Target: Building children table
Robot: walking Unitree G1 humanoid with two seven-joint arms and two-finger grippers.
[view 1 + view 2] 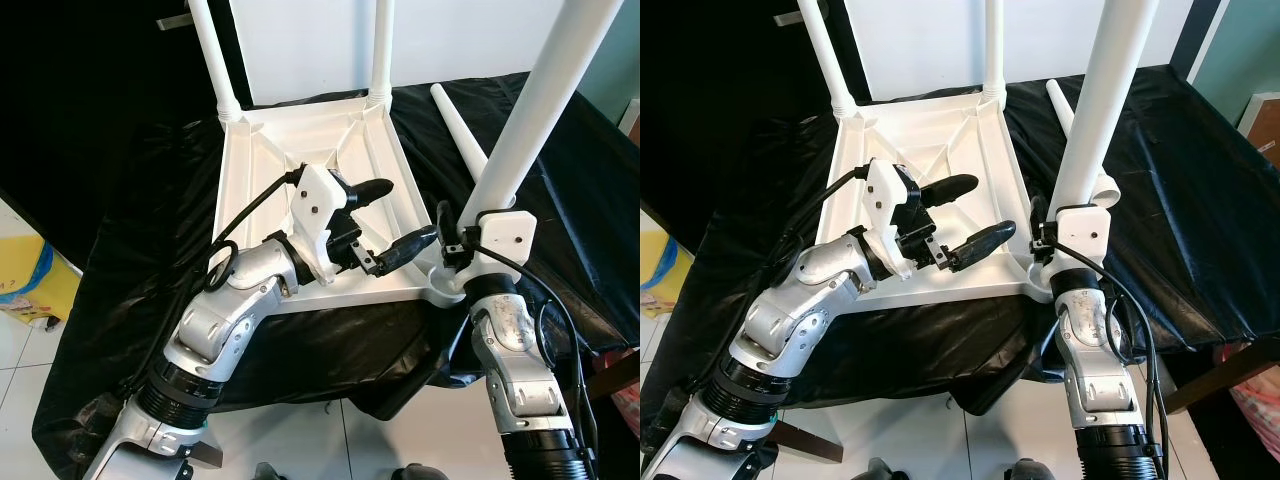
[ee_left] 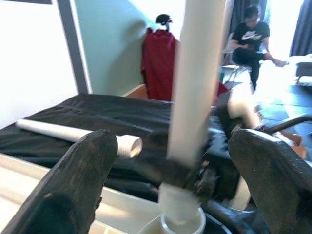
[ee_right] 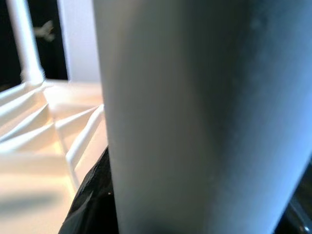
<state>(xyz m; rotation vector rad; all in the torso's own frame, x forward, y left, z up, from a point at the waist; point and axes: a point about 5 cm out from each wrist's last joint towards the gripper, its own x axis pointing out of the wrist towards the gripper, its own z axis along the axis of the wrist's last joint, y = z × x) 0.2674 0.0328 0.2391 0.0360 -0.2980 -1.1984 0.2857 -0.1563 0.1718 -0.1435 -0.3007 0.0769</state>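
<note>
The white children's tabletop (image 1: 300, 150) lies upside down on a black-draped surface (image 1: 140, 200). Two white legs (image 1: 212, 50) (image 1: 382, 45) stand in its far corners. My right gripper (image 1: 468, 232) is shut on a third leg (image 1: 545, 90), holding it upright with its foot in the near right corner socket (image 1: 445, 285). In the right wrist view this leg (image 3: 195, 117) is very close. A fourth leg (image 1: 460, 130) lies loose on the cloth behind. My left gripper (image 1: 408, 212) hovers open over the tabletop's underside, its fingers (image 2: 73, 185) pointing at the held leg (image 2: 195, 87).
The cloth's front edge hangs over white floor tiles (image 1: 30, 350). A yellow bag (image 1: 25, 280) sits on the floor at the left. A wooden edge (image 1: 1220, 370) juts out at the lower right. Far off, a person (image 2: 251, 36) sits beside a hanging red garment (image 2: 161, 58).
</note>
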